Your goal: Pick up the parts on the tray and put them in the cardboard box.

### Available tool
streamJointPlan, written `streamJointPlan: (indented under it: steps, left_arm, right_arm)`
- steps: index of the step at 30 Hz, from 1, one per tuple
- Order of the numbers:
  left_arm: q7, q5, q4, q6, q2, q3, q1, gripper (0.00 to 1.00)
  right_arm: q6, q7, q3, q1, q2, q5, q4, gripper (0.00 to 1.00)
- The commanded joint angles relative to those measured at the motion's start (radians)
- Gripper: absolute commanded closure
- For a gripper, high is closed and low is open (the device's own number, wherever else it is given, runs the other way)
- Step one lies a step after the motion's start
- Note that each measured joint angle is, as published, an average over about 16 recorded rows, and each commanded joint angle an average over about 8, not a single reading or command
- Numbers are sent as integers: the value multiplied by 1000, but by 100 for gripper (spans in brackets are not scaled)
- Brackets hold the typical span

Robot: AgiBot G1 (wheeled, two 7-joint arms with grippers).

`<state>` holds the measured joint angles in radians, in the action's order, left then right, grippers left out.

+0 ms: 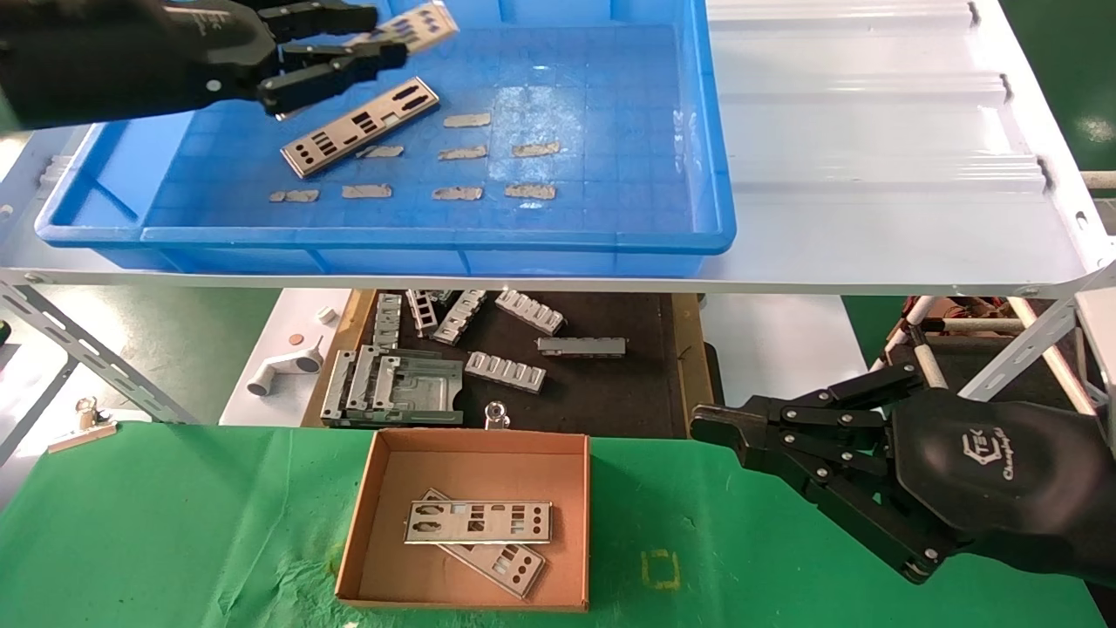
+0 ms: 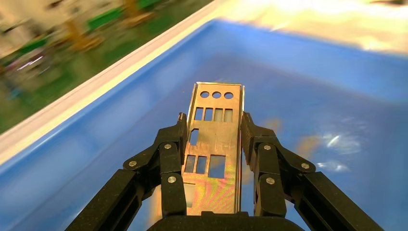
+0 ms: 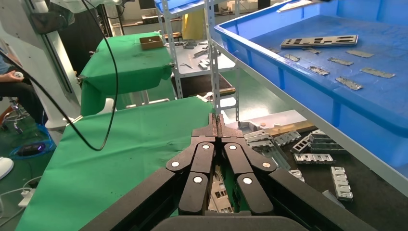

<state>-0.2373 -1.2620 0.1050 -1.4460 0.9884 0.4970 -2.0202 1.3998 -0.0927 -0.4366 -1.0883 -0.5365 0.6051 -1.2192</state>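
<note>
My left gripper (image 1: 384,39) hangs over the far left of the blue tray (image 1: 436,237), shut on a silver plate (image 2: 214,144) whose end (image 1: 418,22) sticks out past the fingertips. The plate is clamped edge to edge between the two black fingers (image 2: 171,154). A second plate (image 1: 359,126) lies flat on the tray floor just below it. The cardboard box (image 1: 366,515) sits on the green cloth at the front with two plates (image 1: 478,522) crossed inside. My right gripper (image 1: 702,423) is parked low on the right beside the box, shut and empty.
Several torn tape strips (image 1: 466,153) dot the tray floor. On the black mat (image 1: 610,384) under the shelf lie grey ribbed brackets (image 1: 506,371). A white shelf (image 1: 872,131) extends to the right of the tray, with angled metal supports (image 1: 78,349) below it.
</note>
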Motion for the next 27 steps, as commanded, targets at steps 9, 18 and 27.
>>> streamJointPlan:
  steps: [9,18,27]
  left_arm:
    - [17,103,270,-165,-74,59,56,100]
    - [149,288,702,-140,-241,175,192,100]
    - [203,285,1008,-26,-341,245,406,100]
  right_arm:
    - [0,0,0,0,0,0,0,100]
    - [0,0,0,0,0,0,0,100]
    - [0,0,0,0,0,0,0,100]
